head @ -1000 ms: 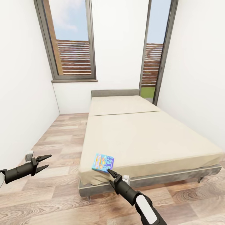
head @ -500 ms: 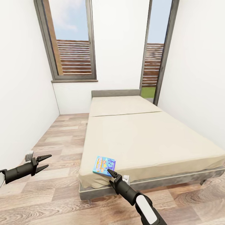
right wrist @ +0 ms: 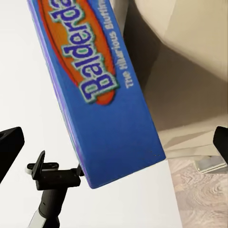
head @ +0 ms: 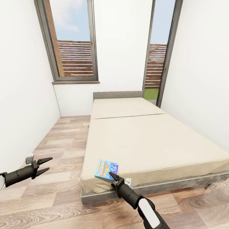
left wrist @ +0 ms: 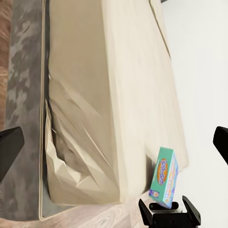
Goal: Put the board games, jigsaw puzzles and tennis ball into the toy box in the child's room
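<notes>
The small blue-teal cardboard board game [head: 106, 169], lettered "Balderdash" in the right wrist view [right wrist: 102, 90], lies flat at the near left corner of the beige mattress of the dark-grey-framed bed [head: 152, 140], at about 6 o'clock in the head view. It sits close to both the foot edge and the left side edge, which probably makes it easy to reach from the floor but also easy to push off.

The right gripper [head: 114, 176] is at the box's 5 o'clock, its tips just at the box's near edge. Its jaws look spread in the right wrist view, with the box between the 2 dark finger tips, and nothing is clamped yet; I cannot tell whether a tip touches the cardboard. This looks like the approach for a pinch on the box's edge.

The left gripper [head: 44, 165] hangs over the wood-plank floor [head: 60, 149] at 8 o'clock, well apart from the bed, its 2 fingers parted and empty, likely kept clear as a spare.

For room: the floor strip between the bed's left side and the white wall [head: 22, 105] is bare, and so is the rest of the mattress. The bed's right side runs close to the other wall, so retreat looks easiest backward or leftward.
</notes>
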Motion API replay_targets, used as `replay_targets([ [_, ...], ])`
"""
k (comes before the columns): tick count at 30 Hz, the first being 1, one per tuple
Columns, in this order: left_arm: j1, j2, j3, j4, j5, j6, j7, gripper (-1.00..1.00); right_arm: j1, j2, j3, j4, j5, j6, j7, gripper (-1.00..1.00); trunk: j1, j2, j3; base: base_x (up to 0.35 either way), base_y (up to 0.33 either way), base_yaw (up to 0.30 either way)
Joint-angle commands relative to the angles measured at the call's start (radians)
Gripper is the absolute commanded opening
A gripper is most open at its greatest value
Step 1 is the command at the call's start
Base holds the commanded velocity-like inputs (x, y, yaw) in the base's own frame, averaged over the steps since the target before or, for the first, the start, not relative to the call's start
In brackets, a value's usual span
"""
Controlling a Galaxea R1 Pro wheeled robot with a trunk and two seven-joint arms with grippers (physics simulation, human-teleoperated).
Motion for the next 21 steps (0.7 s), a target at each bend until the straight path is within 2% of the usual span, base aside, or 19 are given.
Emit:
replay_targets([
  [1, -0.001, 0.000, 0.001, 0.001, 0.000, 0.004, -0.003, 1.00, 0.000, 0.000, 0.000, 0.000, -0.007, 0.005, 0.000, 1.00, 0.000, 0.000, -0.001, 0.148, 0.100, 0.000],
  [21, -0.001, 0.000, 0.001, 0.001, 0.000, 0.004, -0.003, 1.00, 0.000, 0.000, 0.000, 0.000, -0.007, 0.006, -0.011, 1.00, 0.000, 0.000, -0.001, 0.025, 0.017, 0.000],
])
